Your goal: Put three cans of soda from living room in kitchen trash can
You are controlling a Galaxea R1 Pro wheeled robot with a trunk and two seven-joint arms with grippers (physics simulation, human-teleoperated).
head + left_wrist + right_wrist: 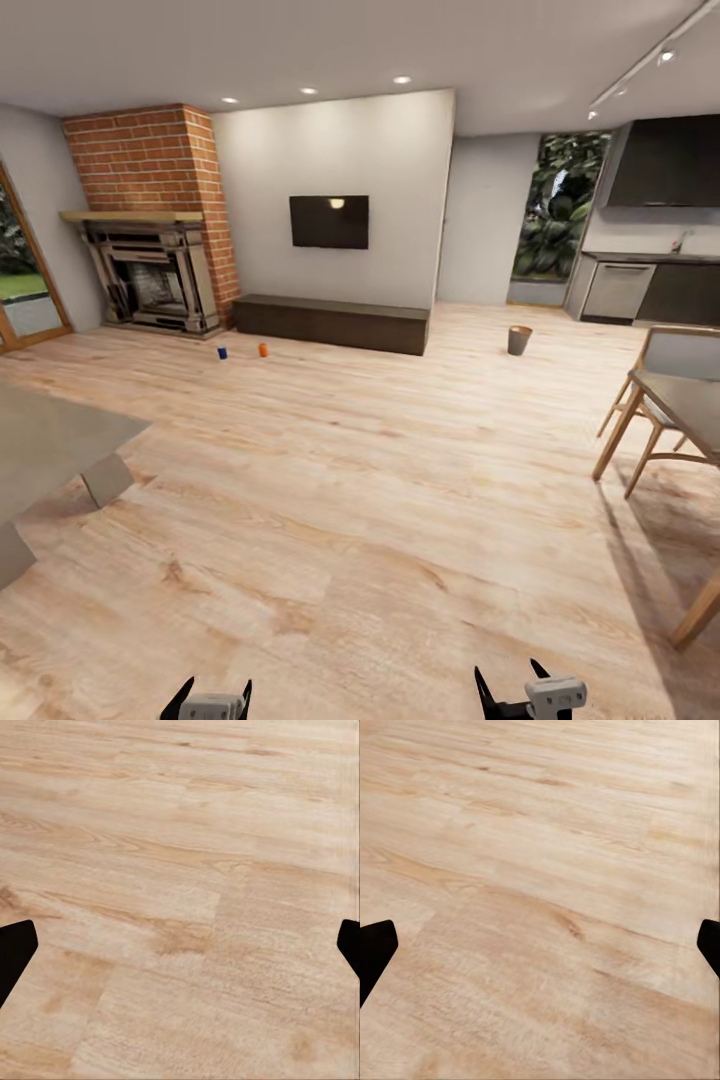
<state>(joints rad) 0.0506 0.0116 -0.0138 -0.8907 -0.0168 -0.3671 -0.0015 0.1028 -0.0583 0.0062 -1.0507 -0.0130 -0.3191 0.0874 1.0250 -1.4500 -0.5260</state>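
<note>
Looking out from my head camera, I see the living room's wood floor (350, 480) stretching ahead to a red-brick fireplace (150, 220), a long dark low cabinet (335, 322) and a black screen (329, 221) on the pale wall above it. Two of the soda cans stand on the floor in front of the cabinet's fireplace end: a dark blue can (222, 352) and, just beside it, a bright orange can (263, 350), both upright and tiny at this range. The trash can (519, 340) sits well apart from them on the bare floor toward the kitchen, a small round tapered bin, dark grey with an orange-brown inside. Beyond it are dark kitchen cabinets (640, 290) under a dark countertop. A wooden table and chair (660, 400) stand at my right, a grey table corner (50, 440) at my left. My left gripper (207, 700) and right gripper (515, 690) peek in at the lower edge, fingers spread, holding nothing. Through the left wrist camera, my dark fingertips (15, 949) sit wide apart over plain floorboards (180, 892). Through the right wrist camera, it is the same: fingertips (375, 945) far apart, empty, with only boards (540, 907) below.
</note>
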